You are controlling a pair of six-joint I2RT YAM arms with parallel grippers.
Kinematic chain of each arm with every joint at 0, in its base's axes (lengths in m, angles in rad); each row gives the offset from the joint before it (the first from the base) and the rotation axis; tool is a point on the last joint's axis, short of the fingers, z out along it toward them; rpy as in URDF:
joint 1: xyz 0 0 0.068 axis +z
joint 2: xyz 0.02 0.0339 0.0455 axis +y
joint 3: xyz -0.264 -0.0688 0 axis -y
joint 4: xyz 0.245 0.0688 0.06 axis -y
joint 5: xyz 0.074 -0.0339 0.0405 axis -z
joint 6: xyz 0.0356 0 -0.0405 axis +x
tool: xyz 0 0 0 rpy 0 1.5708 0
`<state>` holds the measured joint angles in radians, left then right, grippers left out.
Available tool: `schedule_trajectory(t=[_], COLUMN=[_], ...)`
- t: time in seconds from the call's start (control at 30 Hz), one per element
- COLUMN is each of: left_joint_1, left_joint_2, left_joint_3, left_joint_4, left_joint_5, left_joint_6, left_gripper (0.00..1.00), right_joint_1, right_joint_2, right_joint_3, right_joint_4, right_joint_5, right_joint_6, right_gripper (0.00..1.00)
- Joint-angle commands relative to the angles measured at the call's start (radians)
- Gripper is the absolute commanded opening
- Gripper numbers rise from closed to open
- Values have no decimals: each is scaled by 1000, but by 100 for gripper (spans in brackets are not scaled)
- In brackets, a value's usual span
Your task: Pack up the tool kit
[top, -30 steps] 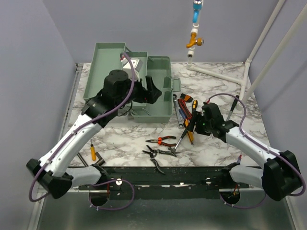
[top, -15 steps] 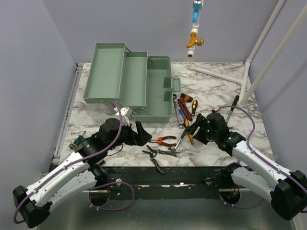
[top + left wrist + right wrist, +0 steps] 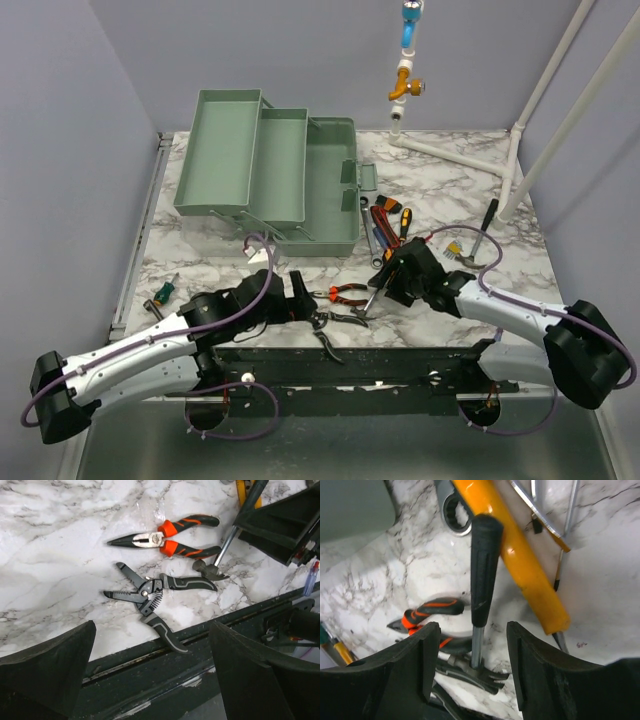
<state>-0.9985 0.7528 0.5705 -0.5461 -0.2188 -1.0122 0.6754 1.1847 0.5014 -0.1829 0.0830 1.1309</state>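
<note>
Across the overhead view, an open sage-green metal toolbox point(image 3: 300, 185) is sitting at the far left of the white marble-patterned table point(image 3: 450, 190), and a cluster of red, orange and black screwdrivers and wrenches point(image 3: 385, 218) is lying just to its right. Nearer the arms, the left gripper point(image 3: 308, 300) is hovering low beside the orange-and-black long-nose pliers point(image 3: 346, 292) and the black-and-grey wire stripper point(image 3: 335, 320), while the right gripper point(image 3: 392, 272) is reaching down over the small steel-shafted hammer with a black handle point(image 3: 377, 288). Through the left wrist camera, the two black fingers point(image 3: 50, 665) are standing wide apart and holding nothing, with the wire stripper point(image 3: 150, 592) lying on the marble between and beyond them, the pliers point(image 3: 165, 532) lying past it and the hammer head point(image 3: 210, 570) resting at the stripper's handle. Through the right wrist camera, the fingers point(image 3: 415, 665) are standing apart on either side of the hammer's shaft point(image 3: 477, 640) without touching it, and a long yellow tool handle point(image 3: 525, 565) is lying just beside the hammer's black grip.
</note>
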Motion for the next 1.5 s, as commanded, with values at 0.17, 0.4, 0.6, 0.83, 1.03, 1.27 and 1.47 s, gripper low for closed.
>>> schedule_trajectory(t=[0.17, 0.4, 0.6, 0.83, 1.03, 1.27, 1.47], left_joint_1=[-262, -336, -332, -314, -296, -205, -87], left_joint_2=[175, 399, 477, 629, 742, 782, 780], left_joint_3=[-25, 105, 140, 218, 253, 202, 189], left_joint_4=[113, 48, 20, -58, -46, -4, 8], left_joint_5=[-129, -162, -223, -241, -198, -170, -185], left_joint_6=[-257, -292, -303, -306, -291, -253, -145], left_gripper=[99, 99, 95, 81, 73, 55, 51], right_joint_1=[7, 7, 6, 7, 7, 6, 7], right_joint_2=[143, 212, 103, -31, -114, -154, -118], right_joint_3=[65, 160, 135, 145, 167, 144, 183], right_joint_4=[81, 8, -3, -48, -97, -58, -15], right_joint_5=[175, 209, 271, 344, 398, 385, 345], right_joint_6=[48, 29, 1, -61, -73, -65, -75], right_gripper=[51, 1, 0, 1, 1, 1, 1])
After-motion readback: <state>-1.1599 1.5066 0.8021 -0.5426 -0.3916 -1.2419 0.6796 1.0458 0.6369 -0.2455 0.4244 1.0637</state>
